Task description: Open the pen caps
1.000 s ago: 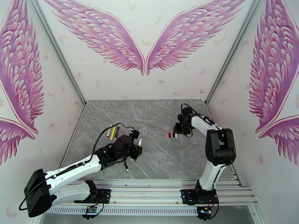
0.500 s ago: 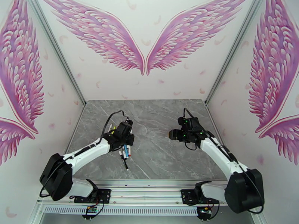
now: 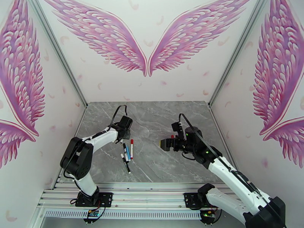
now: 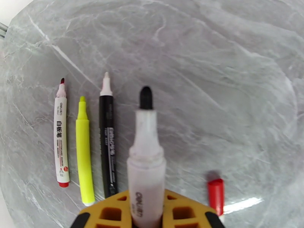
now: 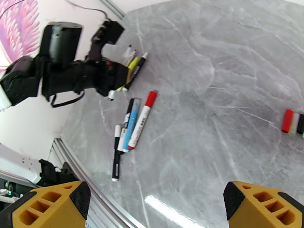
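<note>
A: Where are the pen caps?

B: Three loose pen caps [image 5: 293,123] (red, pale and black) lie touching side by side at the 3 o'clock edge of the right wrist view. From overhead they sit just beside the right gripper [image 3: 165,144], toward 3 o'clock from the middle of the table [image 3: 152,114]. I'd judge that spot is the pile for pulled-off caps, kept well apart from the pens.

A: And that gripper?

B: Its jaws stand wide apart with nothing between them, only bare stone below.

A: The left one?

B: The left gripper [image 4: 146,215] is clamped on a white marker [image 4: 146,149]. The marker's black tip is bare and points to 12 o'clock in the wrist view. At 9 o'clock of it three uncapped pens lie in a row with their tips the same way: a black pen [image 4: 108,149], a yellow highlighter [image 4: 84,156] and a red-tipped marker [image 4: 60,141]. The held marker is parallel to them and near the black pen, so it looks meant to join that row — finished pens in one place.

A: What's left?

B: Four more pens lie at 6 o'clock from the left gripper overhead, nearly parallel: a red-capped marker [image 5: 142,118], a blue pen [image 5: 132,124] and two black-and-white pens [image 5: 116,156]. The red cap is plainly on. For the other three I can't tell — they are too small to read.
</note>
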